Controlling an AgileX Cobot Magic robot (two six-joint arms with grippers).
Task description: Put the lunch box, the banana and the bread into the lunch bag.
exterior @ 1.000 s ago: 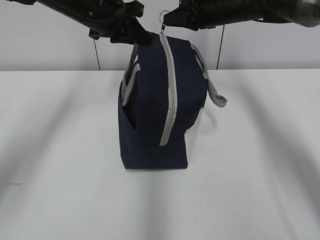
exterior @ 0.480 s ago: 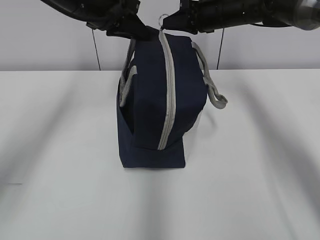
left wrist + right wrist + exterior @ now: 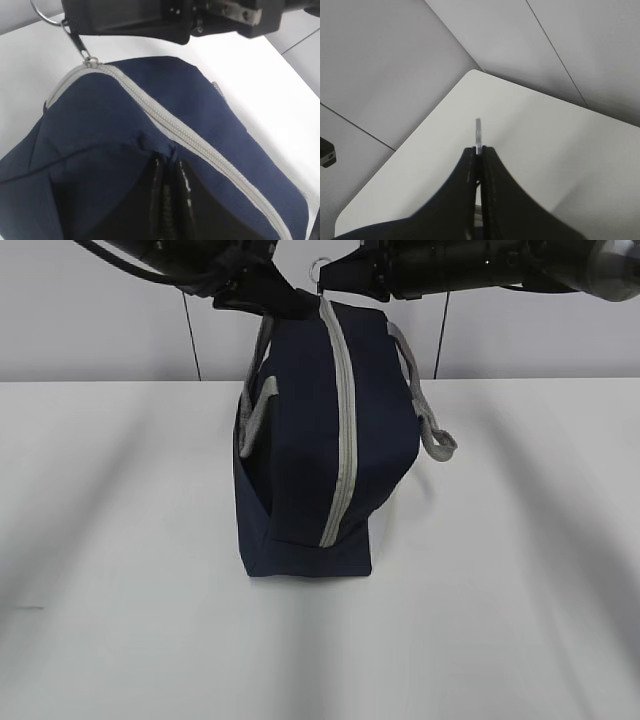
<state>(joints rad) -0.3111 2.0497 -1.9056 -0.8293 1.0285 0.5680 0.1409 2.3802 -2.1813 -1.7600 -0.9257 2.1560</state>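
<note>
The navy lunch bag stands on the white table, zipped shut along its grey zipper tape, pulled tall. My left gripper is shut on a pinch of the bag's top fabric, seen in the left wrist view. My right gripper is shut on the ring zipper pull, whose edge sticks out between the fingers in the right wrist view. The ring also shows in the left wrist view. The lunch box, the banana and the bread are out of view.
Grey webbing handles hang on the bag's left and right sides. A white side panel shows low on the right. The white table spreads around the bag, with a grey wall behind.
The left gripper has risen slightly, lifting the bag's top; the bag stands taller and its fabric is more stretched. The ring pull has stayed at about the same height.
</note>
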